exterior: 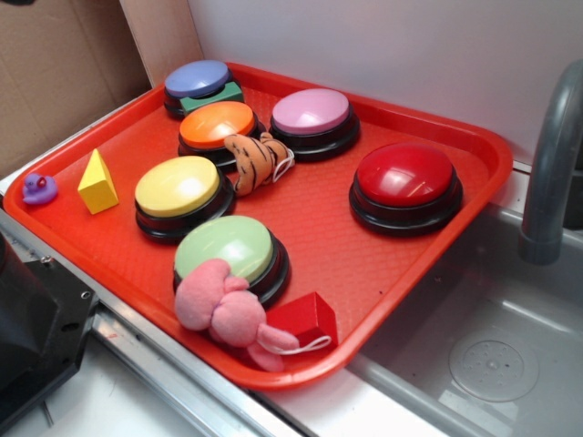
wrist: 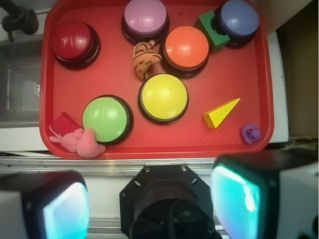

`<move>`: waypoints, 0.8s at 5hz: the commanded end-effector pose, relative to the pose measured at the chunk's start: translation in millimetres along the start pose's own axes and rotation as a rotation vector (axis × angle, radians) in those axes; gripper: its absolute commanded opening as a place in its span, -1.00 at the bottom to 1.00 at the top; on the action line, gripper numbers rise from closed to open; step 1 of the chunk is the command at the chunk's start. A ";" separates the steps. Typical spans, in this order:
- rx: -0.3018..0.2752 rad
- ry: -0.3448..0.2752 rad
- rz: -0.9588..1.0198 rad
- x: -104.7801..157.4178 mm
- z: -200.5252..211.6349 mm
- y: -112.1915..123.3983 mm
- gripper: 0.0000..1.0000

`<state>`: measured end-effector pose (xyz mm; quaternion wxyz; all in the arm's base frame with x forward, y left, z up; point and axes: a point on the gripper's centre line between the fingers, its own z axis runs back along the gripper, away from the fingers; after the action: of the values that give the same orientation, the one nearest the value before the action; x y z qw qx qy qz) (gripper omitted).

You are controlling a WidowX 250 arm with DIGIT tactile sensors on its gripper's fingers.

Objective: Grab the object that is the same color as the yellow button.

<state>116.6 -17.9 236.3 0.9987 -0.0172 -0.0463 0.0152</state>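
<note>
From the exterior view, the yellow wedge (exterior: 97, 182) stands on the red tray (exterior: 401, 264) near its left edge, apart from the yellow button (exterior: 178, 189) with bare tray between them. A purple duck (exterior: 39, 188) sits inside the tray's left rim just beside the wedge. The orange button (exterior: 217, 127) touches a striped tiger toy (exterior: 259, 161). The light green button (exterior: 226, 248) is at the front, a pink plush (exterior: 228, 311) and a red block (exterior: 307, 319) crowded against it by the front edge. The widest open floor lies in the tray's middle, left of the red button (exterior: 405, 178).

From my wrist view, my gripper (wrist: 149, 199) hangs off the tray past its near rim, fingers (wrist: 238, 196) spread wide with nothing between them. The wedge (wrist: 221, 114) lies right of the yellow button (wrist: 164, 97), with clear tray on every side; the duck (wrist: 251, 133) sits by the corner.
</note>
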 end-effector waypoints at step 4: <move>-0.043 -0.007 0.553 29.3 -48.8 67.7 1.00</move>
<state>149.8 45.5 181.7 0.9553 -0.0544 -0.0289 0.2892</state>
